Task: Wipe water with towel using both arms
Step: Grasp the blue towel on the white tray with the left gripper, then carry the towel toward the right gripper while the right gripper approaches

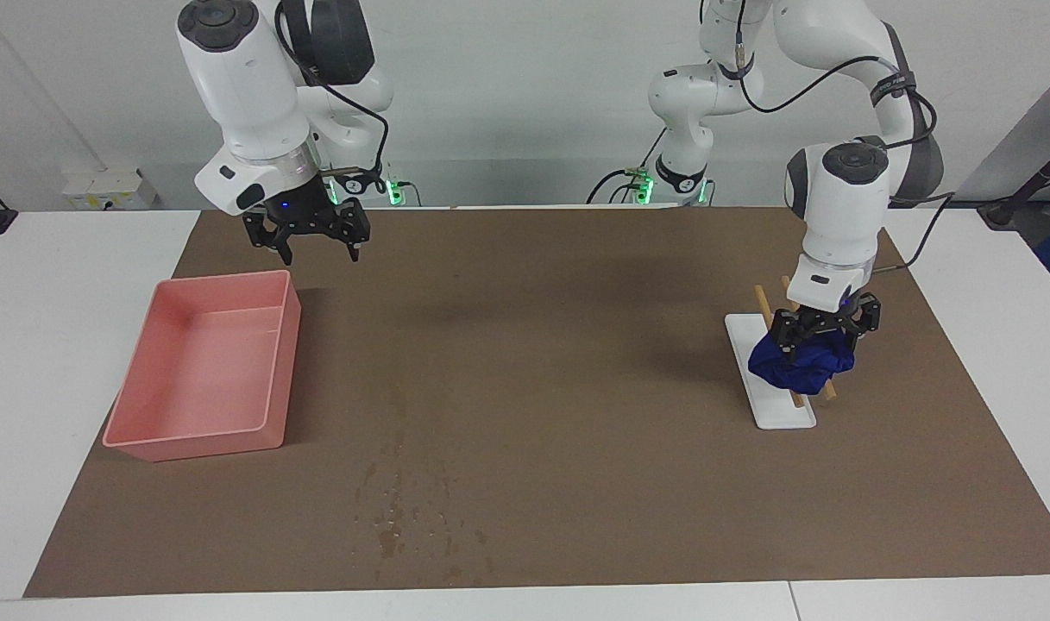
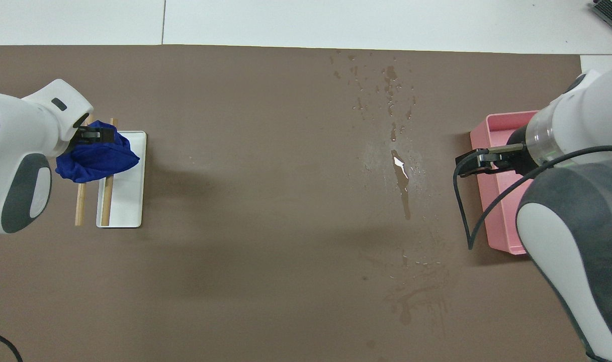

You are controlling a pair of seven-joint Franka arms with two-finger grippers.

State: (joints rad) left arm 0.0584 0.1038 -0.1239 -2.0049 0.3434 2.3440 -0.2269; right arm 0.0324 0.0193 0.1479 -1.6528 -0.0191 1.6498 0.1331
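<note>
The blue towel (image 1: 802, 366) is a wrinkled bundle over the two wooden rods of a white rack (image 1: 779, 412) at the left arm's end of the mat. My left gripper (image 1: 822, 338) is open at its top. I cannot tell whether the towel still touches the rods. It also shows in the overhead view (image 2: 97, 158) under the left gripper (image 2: 87, 134). The water (image 1: 395, 509) is dark spots and streaks on the mat farther from the robots, with a glossy streak in the overhead view (image 2: 400, 173). My right gripper (image 1: 316, 248) is open and empty, in the air over the mat by the pink tray.
A pink tray (image 1: 197, 444) stands empty at the right arm's end of the mat, also in the overhead view (image 2: 497, 211). The white rack (image 2: 127, 201) carries two wooden rods (image 2: 106, 201). The brown mat (image 1: 576, 345) covers most of the white table.
</note>
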